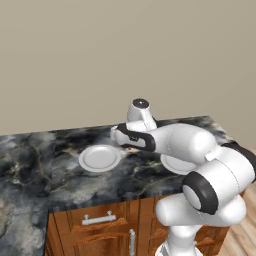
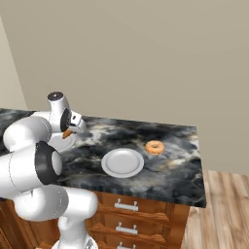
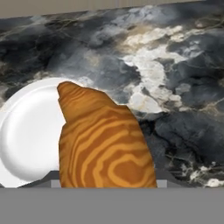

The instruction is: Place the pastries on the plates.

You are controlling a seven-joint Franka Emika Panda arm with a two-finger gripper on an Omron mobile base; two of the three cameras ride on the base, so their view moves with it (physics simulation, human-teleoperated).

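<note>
Gripper clamps the croissant above a dark marble counter on wooden drawers.

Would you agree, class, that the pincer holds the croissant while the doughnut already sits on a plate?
Not quite. The pincer does hold the croissant, but the doughnut lies on the counter beside the plate, as the right base view shows.

plain beige wall, dark marble counter, wooden drawers, wood floor
</note>
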